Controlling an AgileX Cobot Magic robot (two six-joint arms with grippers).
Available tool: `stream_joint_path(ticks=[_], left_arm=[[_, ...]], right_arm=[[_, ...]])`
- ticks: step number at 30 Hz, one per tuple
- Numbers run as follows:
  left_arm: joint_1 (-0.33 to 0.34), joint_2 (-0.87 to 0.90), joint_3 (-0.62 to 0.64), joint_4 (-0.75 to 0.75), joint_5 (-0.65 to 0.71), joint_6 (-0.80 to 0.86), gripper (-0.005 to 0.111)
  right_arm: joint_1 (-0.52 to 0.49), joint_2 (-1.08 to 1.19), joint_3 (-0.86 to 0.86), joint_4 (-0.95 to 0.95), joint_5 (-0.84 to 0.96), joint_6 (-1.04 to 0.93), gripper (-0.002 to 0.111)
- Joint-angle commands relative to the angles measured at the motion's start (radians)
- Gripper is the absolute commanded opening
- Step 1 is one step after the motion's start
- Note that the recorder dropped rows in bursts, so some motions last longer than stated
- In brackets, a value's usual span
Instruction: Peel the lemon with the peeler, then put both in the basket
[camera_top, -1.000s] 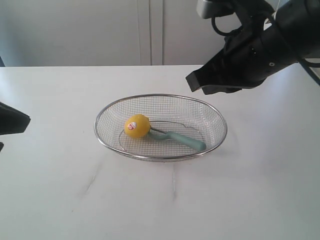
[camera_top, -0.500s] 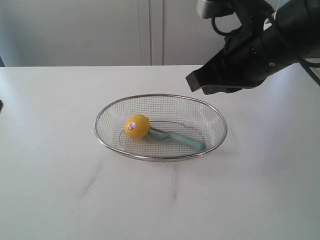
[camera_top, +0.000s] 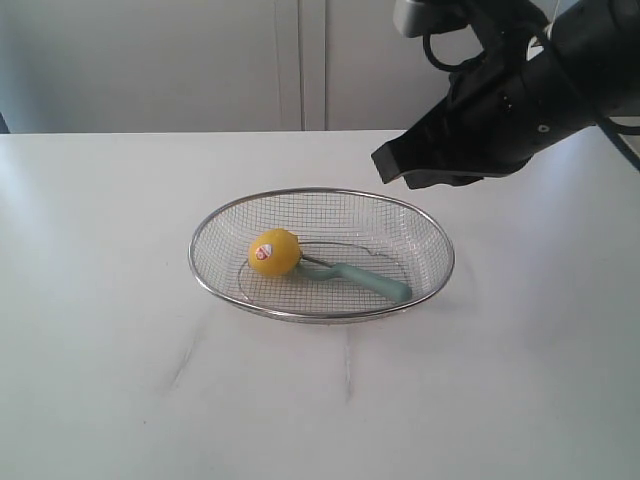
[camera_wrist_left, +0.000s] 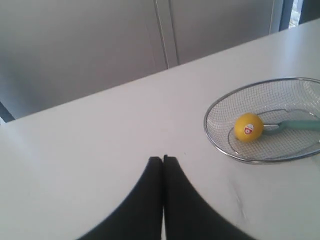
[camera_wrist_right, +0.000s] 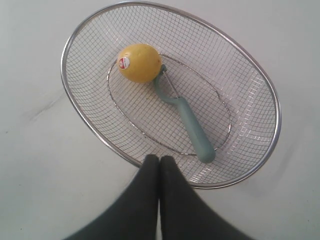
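Observation:
The yellow lemon with its red-and-white sticker lies inside the wire-mesh basket at the table's middle. Beside it in the basket lies the teal-handled peeler, its metal head touching the lemon. Both also show in the right wrist view: lemon, peeler, basket. My right gripper is shut and empty, held high above the basket's far right side. My left gripper is shut and empty, well off to the left of the basket, out of the exterior view.
A white table carries the basket; faint scuff marks run in front of it. Grey cabinet doors stand behind the table's far edge.
The left arm, visible at the left edge of the exterior view one second ago, has drawn back out of that view. The right arm, lemon and peeler have not moved.

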Motion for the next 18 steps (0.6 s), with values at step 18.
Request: stream_joint_path(ticks=[18], left_arm=[[0.079, -0.205, 0.498, -0.090, -0.496, -0.005, 0.000]], right_arm=[[0.000, -0.009, 0.007, 0.002, -0.012, -0.001, 0.000]])
